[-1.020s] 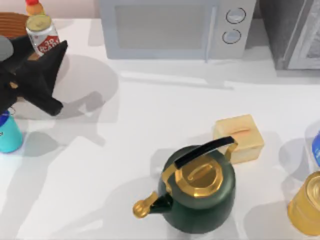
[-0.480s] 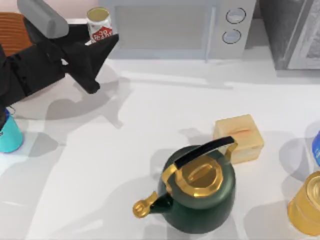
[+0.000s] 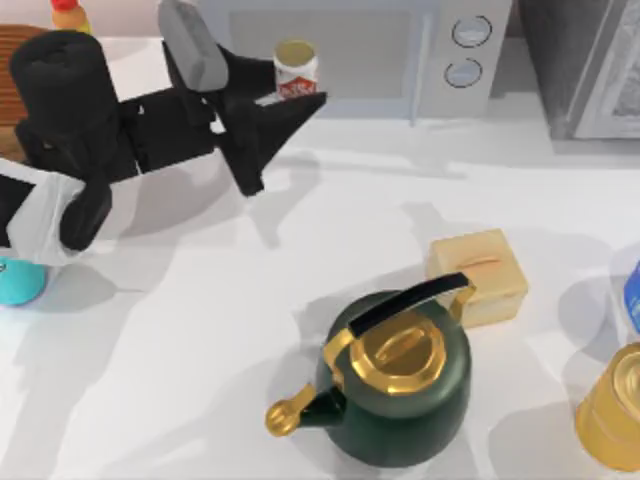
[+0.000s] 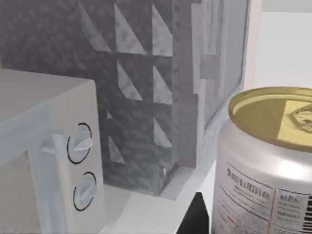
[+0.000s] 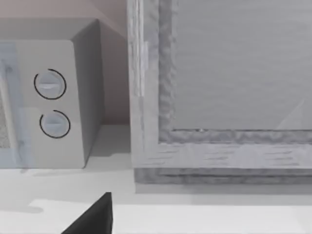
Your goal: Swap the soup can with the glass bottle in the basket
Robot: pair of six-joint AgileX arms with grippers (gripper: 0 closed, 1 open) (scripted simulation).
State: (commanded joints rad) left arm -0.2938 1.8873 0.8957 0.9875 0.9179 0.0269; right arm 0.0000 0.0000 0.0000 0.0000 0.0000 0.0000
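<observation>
Since the earlier frames the left arm has swung rightward from the basket (image 3: pixel 18 45), carrying the silver can (image 3: pixel 296 70) up in front of the microwave (image 3: pixel 350 55). From above, the left gripper (image 3: pixel 285 95) is clamped on the silver can, held clear of the table; the soup can (image 3: pixel 18 282) stands at the left edge, partly under the arm. To do this well, I judge the silver can should go down upright on open table, well away from the kettle (image 3: pixel 400 385) and the butter-coloured box (image 3: pixel 478 275). A golden can (image 3: pixel 612 410) sits far right.

At the left wrist, the silver can (image 4: pixel 265 161) looms close, microwave dials behind.

At the right wrist, the parked right arm faces the microwave and a grey cabinet (image 5: pixel 219 87); I cannot tell its pincer's state.
</observation>
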